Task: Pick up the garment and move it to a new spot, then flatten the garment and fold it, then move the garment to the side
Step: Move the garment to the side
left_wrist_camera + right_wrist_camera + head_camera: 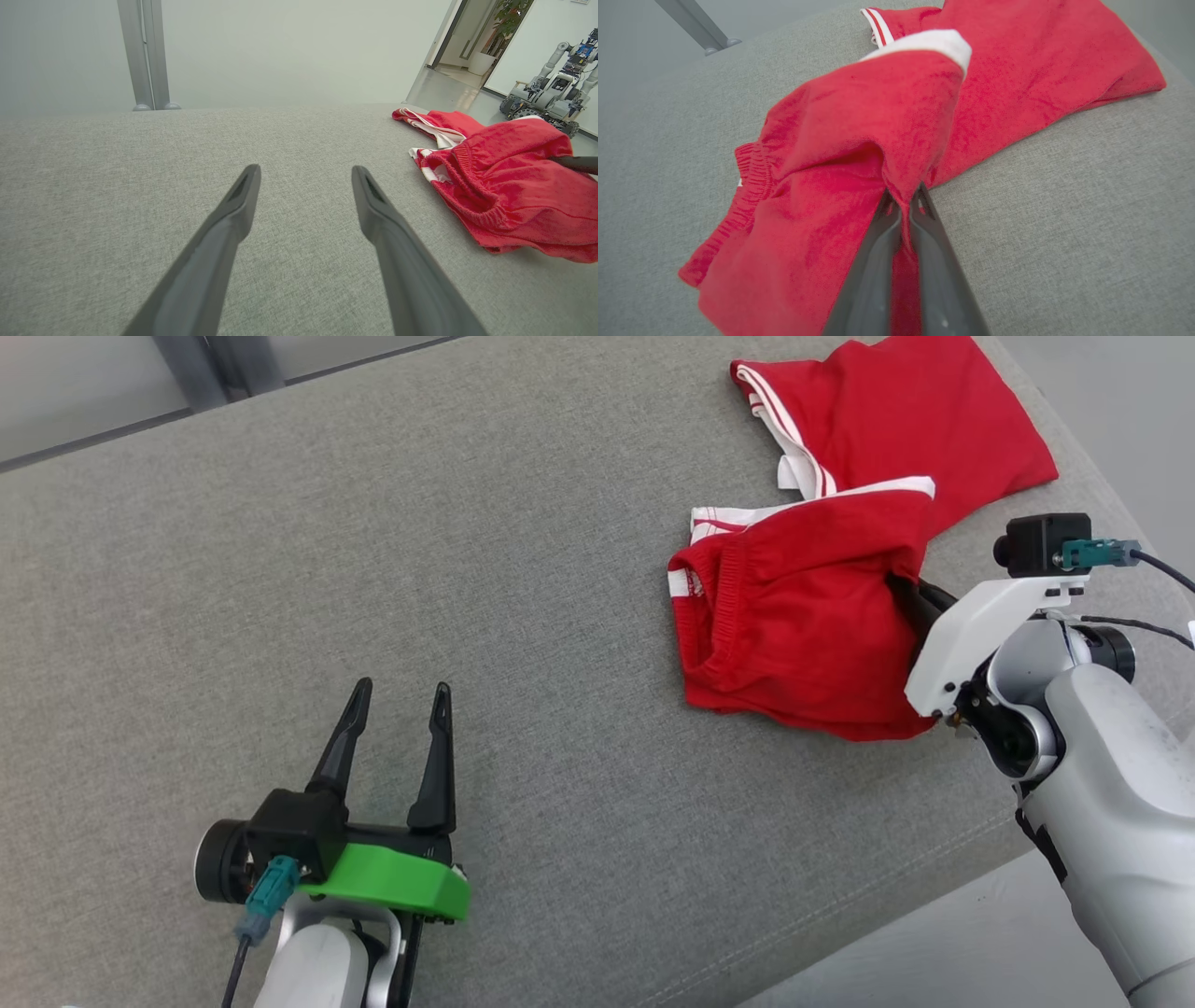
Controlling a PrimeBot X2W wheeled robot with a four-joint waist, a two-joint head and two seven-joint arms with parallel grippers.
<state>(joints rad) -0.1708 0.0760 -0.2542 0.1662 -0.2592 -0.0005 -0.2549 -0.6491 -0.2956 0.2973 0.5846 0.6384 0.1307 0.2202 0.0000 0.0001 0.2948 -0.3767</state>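
Note:
The garment [822,607] is a pair of red shorts with white trim, lying crumpled at the right of the grey fabric surface [467,569]; the left wrist view has the garment [504,186] at its right. My right gripper [903,198] is shut on a fold of the garment [859,154], and the cloth rises in a peak at the fingertips. In the head view the right gripper [920,597] pinches the garment near its right edge. My left gripper [400,695] stands open over bare surface at the lower left, well apart from the cloth, with nothing between its fingers [238,196].
The surface's front edge [887,915] runs diagonally at the lower right, with pale floor beyond. A grey metal post [147,56] stands behind the surface. Another wheeled robot [551,88] stands far off near a doorway.

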